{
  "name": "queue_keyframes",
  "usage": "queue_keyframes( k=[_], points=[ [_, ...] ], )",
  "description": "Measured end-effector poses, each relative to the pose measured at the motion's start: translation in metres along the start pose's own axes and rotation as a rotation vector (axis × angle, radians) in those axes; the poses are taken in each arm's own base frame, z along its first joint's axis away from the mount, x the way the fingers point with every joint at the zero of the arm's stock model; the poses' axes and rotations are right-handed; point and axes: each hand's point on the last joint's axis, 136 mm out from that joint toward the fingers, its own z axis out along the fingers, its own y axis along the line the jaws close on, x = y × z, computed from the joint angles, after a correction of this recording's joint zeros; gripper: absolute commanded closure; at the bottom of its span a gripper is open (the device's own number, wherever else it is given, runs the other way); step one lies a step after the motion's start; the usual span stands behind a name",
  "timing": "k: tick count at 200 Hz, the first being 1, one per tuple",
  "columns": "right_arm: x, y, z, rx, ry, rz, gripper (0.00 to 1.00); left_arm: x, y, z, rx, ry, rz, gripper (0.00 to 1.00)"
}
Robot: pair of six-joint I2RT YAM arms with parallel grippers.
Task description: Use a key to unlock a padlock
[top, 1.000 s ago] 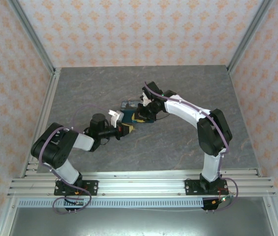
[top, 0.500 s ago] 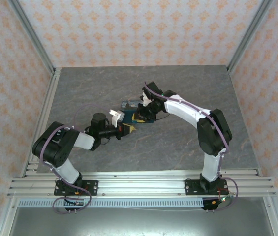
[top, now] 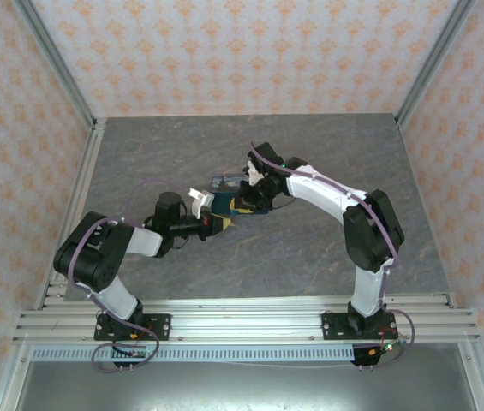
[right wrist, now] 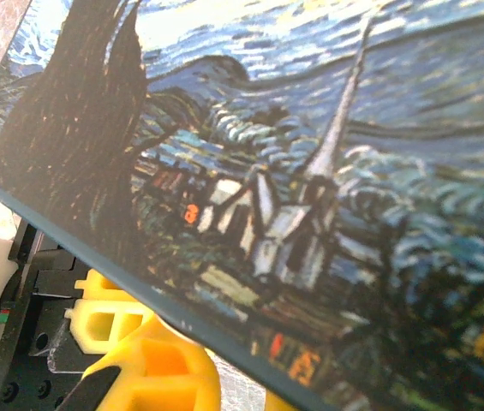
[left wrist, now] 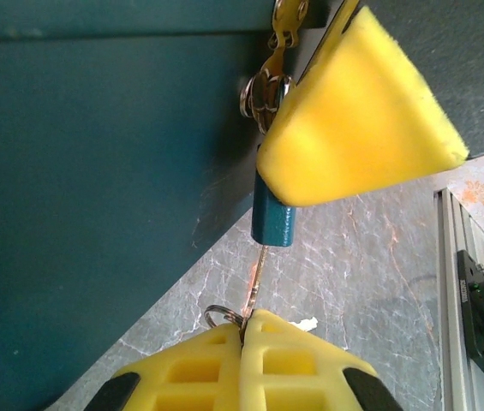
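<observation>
Step in hand: I judged the key point(left wrist: 258, 267) to be seated in the bottom of the padlock point(left wrist: 273, 224), with the turn due next. Nothing showed the shackle point(left wrist: 259, 92) freed yet.
How to do it well: I would roll the left gripper point(left wrist: 243, 318) about the key's own line, with no sideways push. The blade looked thin enough to bend or slip between the foam tips. The padlock body had to be kept from twisting along with it.
Left gripper: clenched. Its two yellow foam fingertips were pressed together on the head of the key, with the key ring point(left wrist: 218, 313) poking out just to their left.
Key: a slim silvery blade that ran from the left gripper's tips straight into the padlock.
Padlock: a tiny teal-blue body hanging from a brass hasp point(left wrist: 283, 21) on the near side of the Starry Night tin point(top: 223, 184). It sat between the two grippers, near the middle of the grey table point(top: 327, 257).
Right gripper point(top: 243, 202): one yellow pad point(left wrist: 353, 111) lay over the padlock's upper part and touched it. The other finger was hidden, so I could not tell whether it clamped the lock or only braced it.
Tin: its dark teal wall stood just left of the padlock, and its painted lid faced the right wrist camera.
Risk: I judged that an unbraced lock would swing with the key.
</observation>
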Motion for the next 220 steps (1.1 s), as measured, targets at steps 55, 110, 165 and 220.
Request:
queue_keyframes(
  k=[55,110,165,220],
  points=[
    [0.000,0.000,0.000,0.000,0.001,0.000,1.00,0.001,-0.003,0.000,0.019,0.006,-0.040,1.00],
    [0.001,-0.002,0.002,0.000,0.000,0.002,1.00,0.001,-0.004,0.000,0.021,0.008,-0.079,1.00],
    [-0.005,-0.001,0.001,-0.010,-0.016,0.015,1.00,-0.010,-0.005,-0.003,-0.008,-0.030,-0.087,1.00],
    [-0.004,-0.004,0.003,-0.013,-0.015,0.053,1.00,-0.007,-0.002,-0.001,-0.075,-0.060,-0.054,1.00]
  ],
)
